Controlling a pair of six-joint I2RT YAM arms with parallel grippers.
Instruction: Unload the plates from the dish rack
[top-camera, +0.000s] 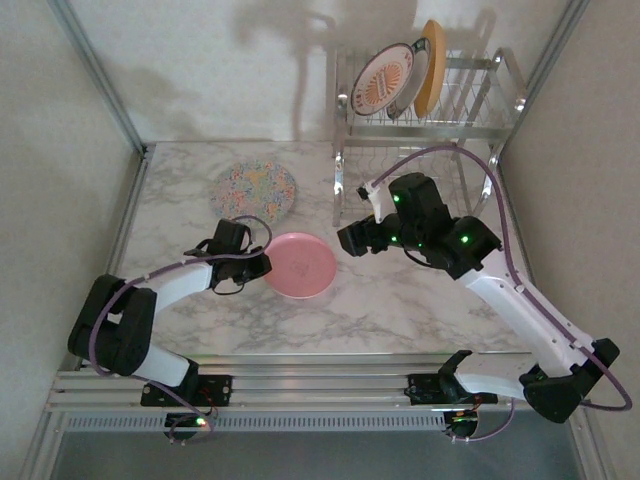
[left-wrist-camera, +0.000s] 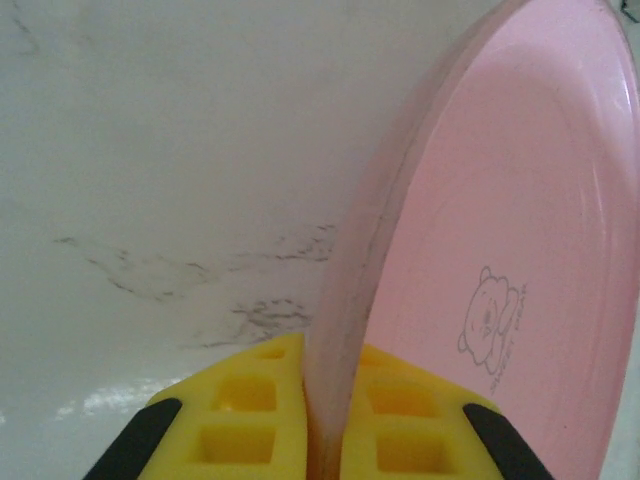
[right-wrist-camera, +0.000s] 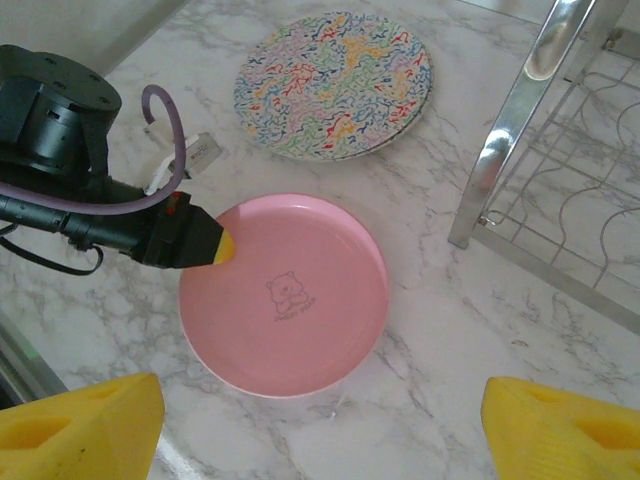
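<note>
Surface: white-veined marble tabletop (top-camera: 400, 300) is lying between pale walls, with a metal frame running along its edges.
Hidden: the right arm is covering part of the dish rack's lower shelf from above. The right wrist camera is cutting the dish rack (top-camera: 470, 125) down to one chrome leg and some wire (right-wrist-camera: 560, 215).
Hard to tell: a pale edge is showing between the two racked plates; I cannot tell whether it is a plate of its own.
Pink plate (top-camera: 300, 264): it is lying face up near the table's middle, glossy, with a small bear print (right-wrist-camera: 290, 297) at its centre. The left wrist view (left-wrist-camera: 520, 250) is cropping it to a steep pink arc.
Left gripper (top-camera: 262, 262): its yellow pads (left-wrist-camera: 250, 410) are clenching the pink plate's left rim, one on each face.
Right gripper (top-camera: 350, 240): it is hovering just right of the pink plate, fingers (right-wrist-camera: 80, 425) spread wide and carrying nothing.
Speckled plates (right-wrist-camera: 335, 82): they are sitting stacked on the marble beyond the pink one, a second rim peeking out beneath.
Racked plates: the sunburst plate (top-camera: 383, 80) and the yellow-orange plate (top-camera: 431, 65) are standing on edge in the upper shelf's left end.
</note>
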